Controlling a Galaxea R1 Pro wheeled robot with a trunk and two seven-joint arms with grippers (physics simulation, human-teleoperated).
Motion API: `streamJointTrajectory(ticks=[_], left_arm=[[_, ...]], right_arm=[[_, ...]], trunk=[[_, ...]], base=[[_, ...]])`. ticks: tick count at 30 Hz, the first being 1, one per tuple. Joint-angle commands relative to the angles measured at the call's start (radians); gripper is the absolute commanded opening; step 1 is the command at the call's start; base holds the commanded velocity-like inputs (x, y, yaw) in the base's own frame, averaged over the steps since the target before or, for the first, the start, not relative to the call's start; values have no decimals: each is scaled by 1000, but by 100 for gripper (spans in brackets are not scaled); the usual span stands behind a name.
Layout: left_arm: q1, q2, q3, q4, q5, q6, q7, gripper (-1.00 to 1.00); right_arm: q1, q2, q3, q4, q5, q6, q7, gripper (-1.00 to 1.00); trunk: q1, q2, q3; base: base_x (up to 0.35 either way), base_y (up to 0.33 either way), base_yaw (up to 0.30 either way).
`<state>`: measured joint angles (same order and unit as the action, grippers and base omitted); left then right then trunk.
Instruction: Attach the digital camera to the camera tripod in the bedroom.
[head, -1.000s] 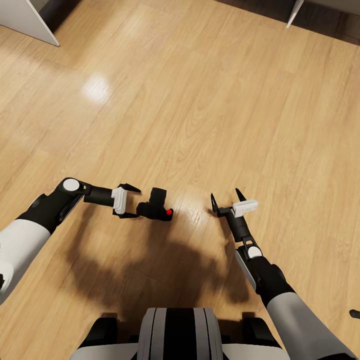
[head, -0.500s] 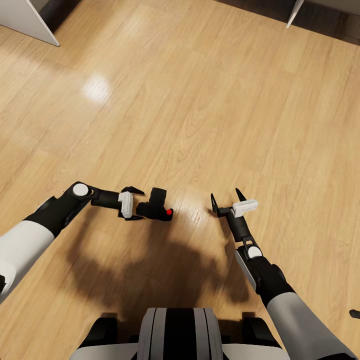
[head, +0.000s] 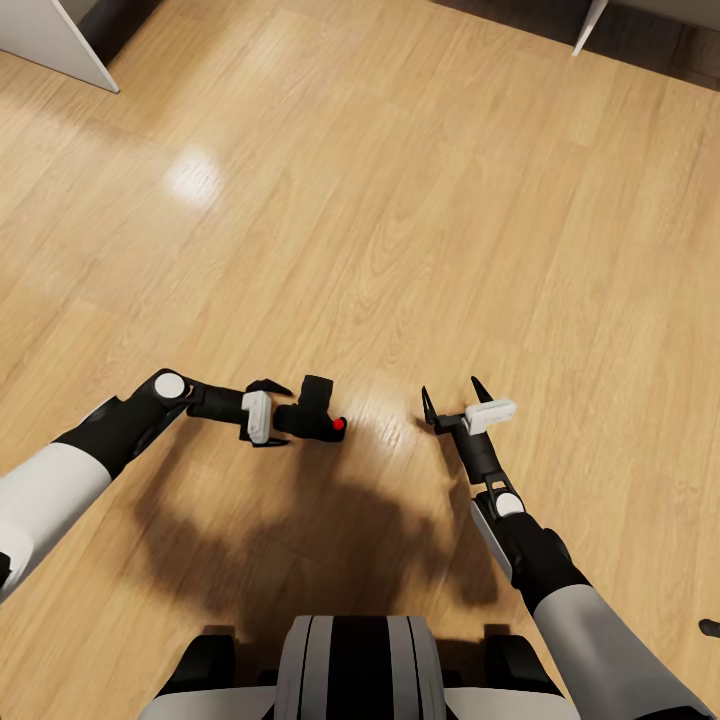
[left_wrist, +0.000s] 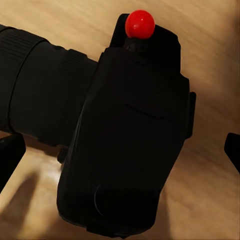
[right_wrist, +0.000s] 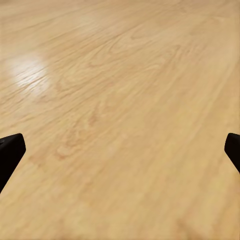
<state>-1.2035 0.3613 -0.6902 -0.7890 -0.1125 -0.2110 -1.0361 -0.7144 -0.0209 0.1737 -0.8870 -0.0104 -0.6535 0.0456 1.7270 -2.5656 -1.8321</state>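
The digital camera (head: 318, 398) lies on the light wood floor just ahead of my base, black, with its red button (head: 339, 425) facing right. My left gripper (head: 283, 415) is open, and its two fingers reach along either side of the camera's rear end. In the left wrist view the camera (left_wrist: 130, 135) sits close between the fingertips (left_wrist: 10, 155), with a gap on each side. My right gripper (head: 450, 390) hovers open over bare floor to the camera's right, holding nothing; its fingertips (right_wrist: 10, 150) frame bare planks. A slim white slanted leg (head: 589, 26) crosses the top right corner; whether it belongs to the camera tripod I cannot tell.
A white furniture panel (head: 55, 40) stands at the top left corner with a dark gap beside it. A dark strip runs along the top right edge. Wood plank floor (head: 400, 200) stretches ahead. My base (head: 360, 665) is at the bottom centre.
My left arm has reached right, carrying the open gripper from short of the camera to around its rear end. The camera and the right arm have stayed put.
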Motion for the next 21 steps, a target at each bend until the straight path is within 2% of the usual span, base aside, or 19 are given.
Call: streamJointTrajectory(ticks=[1, 10, 21], left_arm=[[-1, 1, -3, -1, -6, -8, 2, 100], [-1, 2, -4, 6, -6, -9, 3, 100], [-1, -3, -4, 79, -6, -11, 4, 100]], right_arm=[[0, -1, 1, 0, -2, -3, 2, 100], [0, -1, 1, -1, -2, -4, 2, 100], [0, -1, 2, -1, -2, -6, 2, 100]], trunk=[[0, 0, 0], [0, 0, 0], [0, 0, 0]], base=[[0, 0, 0], [0, 0, 0], [0, 0, 0]])
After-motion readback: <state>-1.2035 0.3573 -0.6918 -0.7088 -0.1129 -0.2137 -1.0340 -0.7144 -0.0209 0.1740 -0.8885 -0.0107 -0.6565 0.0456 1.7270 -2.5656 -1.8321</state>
